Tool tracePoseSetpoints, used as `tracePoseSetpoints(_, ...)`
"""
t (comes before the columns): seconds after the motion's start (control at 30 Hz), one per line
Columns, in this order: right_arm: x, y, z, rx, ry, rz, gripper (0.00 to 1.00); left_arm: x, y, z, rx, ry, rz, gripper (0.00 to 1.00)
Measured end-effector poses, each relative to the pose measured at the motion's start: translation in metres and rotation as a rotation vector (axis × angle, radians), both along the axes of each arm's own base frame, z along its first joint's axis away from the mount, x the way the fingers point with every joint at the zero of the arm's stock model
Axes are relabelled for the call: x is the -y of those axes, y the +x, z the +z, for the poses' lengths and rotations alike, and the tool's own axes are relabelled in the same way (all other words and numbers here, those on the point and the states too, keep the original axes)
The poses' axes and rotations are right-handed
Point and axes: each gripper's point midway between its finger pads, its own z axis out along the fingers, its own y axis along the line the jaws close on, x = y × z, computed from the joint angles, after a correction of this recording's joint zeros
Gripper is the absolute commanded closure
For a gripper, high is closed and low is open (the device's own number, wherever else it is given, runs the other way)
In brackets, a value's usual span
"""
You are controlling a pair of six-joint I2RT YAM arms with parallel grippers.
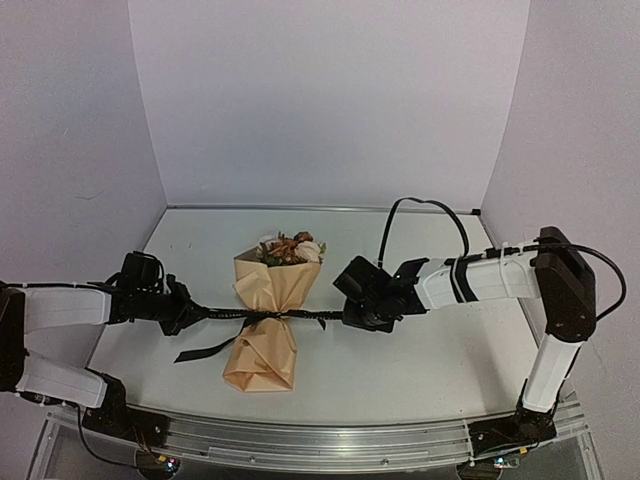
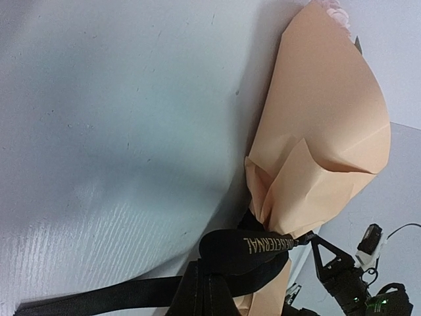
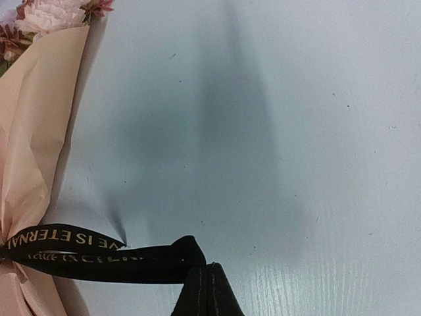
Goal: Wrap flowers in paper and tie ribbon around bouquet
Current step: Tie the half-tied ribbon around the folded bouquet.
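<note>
Bouquet (image 1: 270, 290), centre of top view: likely light, crushable paper cone, cinched at its waist by soft, limp ribbon (image 1: 225, 316); best handled by the ribbon loops, where left gripper (image 1: 195, 313) and right gripper (image 1: 343, 318) sit clamped.

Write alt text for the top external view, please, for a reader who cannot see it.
A tan paper bouquet lies on a white table, blooms pointing away from the arms. A black ribbon crosses its narrow waist, and the left gripper and right gripper each hold one loop, fingers shut.
</note>
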Motion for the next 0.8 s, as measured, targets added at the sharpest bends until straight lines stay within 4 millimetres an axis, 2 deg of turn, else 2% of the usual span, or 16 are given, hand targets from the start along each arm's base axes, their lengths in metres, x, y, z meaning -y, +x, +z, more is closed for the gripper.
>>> tracePoseSetpoints(0.17,0.008,0.000,0.001,-0.006,0.005,-0.024,1.00,0.010,-0.005,-0.007,-0.015,-0.010,-0.012,1.00)
tracePoseSetpoints(0.33,0.029,-0.002,-0.005,-0.022,-0.030,-0.062,1.00,0.032,-0.011,-0.021,-0.042,0.003,-0.064,1.00)
tracePoseSetpoints(0.57,0.032,-0.007,-0.001,-0.021,-0.024,-0.041,1.00,0.035,-0.001,-0.019,-0.019,0.010,-0.063,1.00)
tracePoseSetpoints(0.63,0.029,-0.010,0.001,-0.016,-0.027,-0.022,0.89,0.034,0.003,-0.018,-0.008,0.021,-0.054,0.93)
tracePoseSetpoints(0.73,0.026,-0.017,0.002,-0.014,-0.053,0.021,0.68,0.028,0.007,-0.019,0.001,0.056,-0.033,0.67)
tracePoseSetpoints(0.8,0.032,-0.024,-0.001,-0.030,-0.100,0.036,0.51,0.016,0.008,-0.023,-0.001,0.108,-0.002,0.54)
